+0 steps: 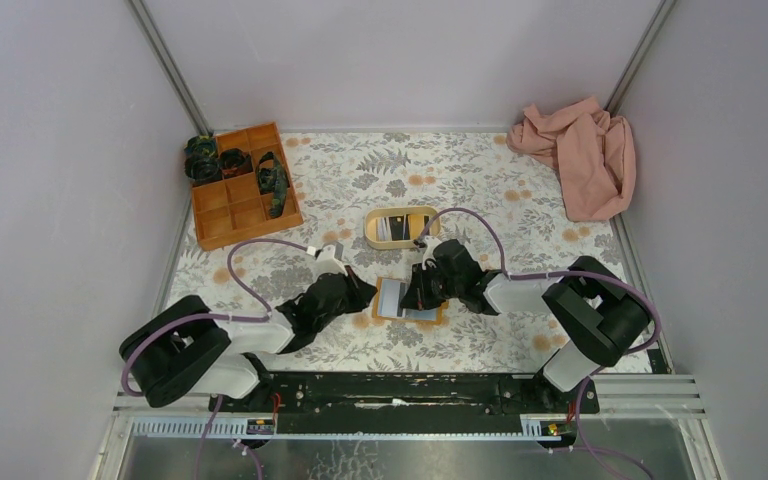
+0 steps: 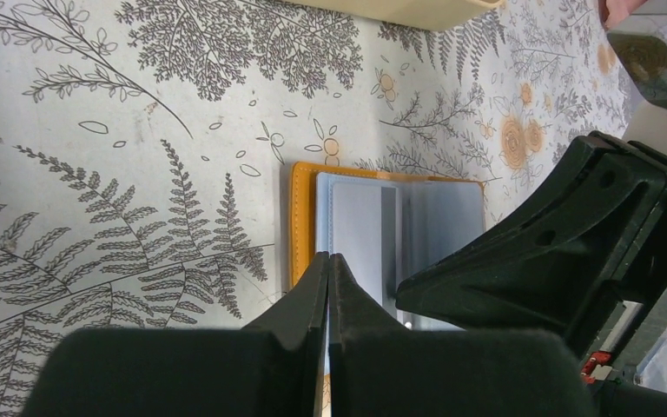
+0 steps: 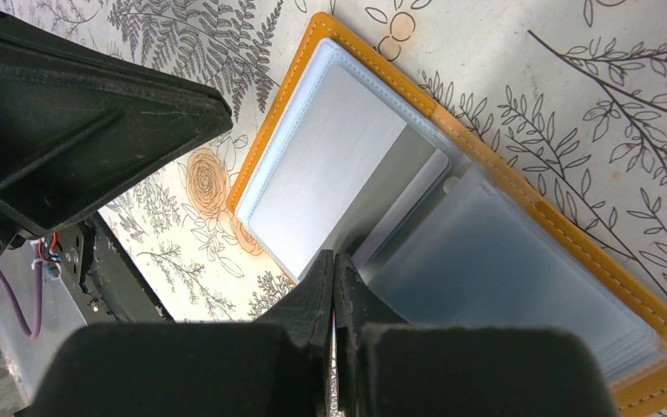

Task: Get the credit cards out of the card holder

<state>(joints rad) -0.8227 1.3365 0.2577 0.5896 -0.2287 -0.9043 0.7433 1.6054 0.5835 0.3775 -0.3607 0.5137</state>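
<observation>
One open card holder [image 1: 391, 297] lies mid-frame; the left gripper [image 2: 328, 259] is clenched over its orange edge, the right gripper [image 3: 334, 259] clenched beside a silver card [image 3: 330, 165].

The top external view looks down from above and behind the 2 arms, far enough back to take in the whole table [image 1: 480, 180], the 3 walls around it and both arm bases along the bottom edge. The left wrist view sits low and close, looking along the left gripper [image 2: 328, 262] toward the card holder [image 2: 373, 217], with the right gripper [image 2: 417, 295] filling its right side. The right wrist view is nearer still, looking past its own fingers onto the same open card holder, the left gripper dark in its upper left corner. All 3 views share the card holder at the table's front middle.
</observation>
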